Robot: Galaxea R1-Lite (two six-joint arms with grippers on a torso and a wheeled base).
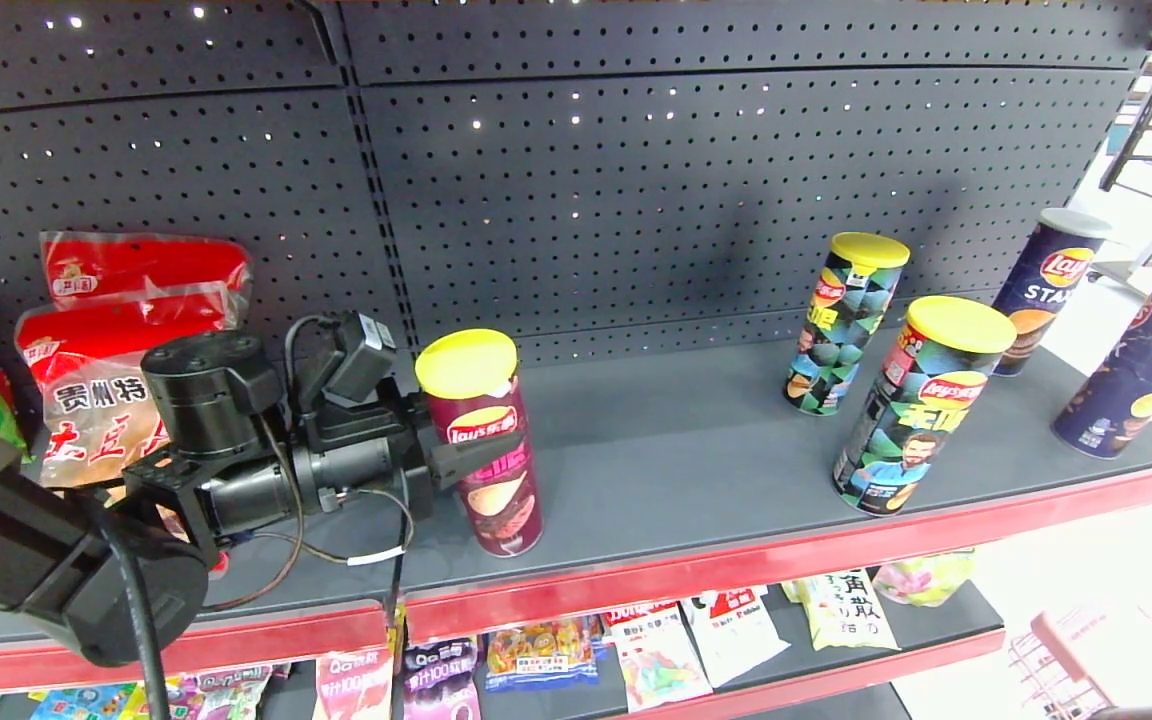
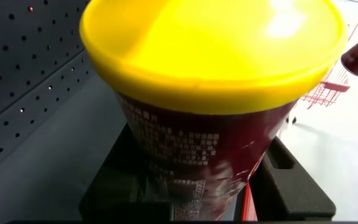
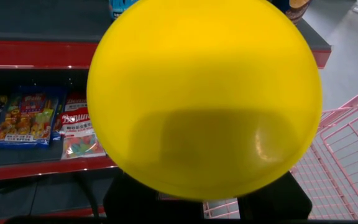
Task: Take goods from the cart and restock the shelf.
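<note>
A maroon chip can with a yellow lid stands upright on the grey shelf board, left of centre. My left gripper reaches in from the left and is shut on the can's middle, a finger on either side. In the left wrist view the same can rises between the black fingers. My right gripper is shut on another can, seen from above as a yellow lid, held in front of the lower shelves beside the pink cart.
Two patterned cans with yellow lids and two dark blue cans stand at the shelf's right. Red snack bags lean at the left. Snack packs fill the lower shelf. Bare board lies between the maroon can and the patterned cans.
</note>
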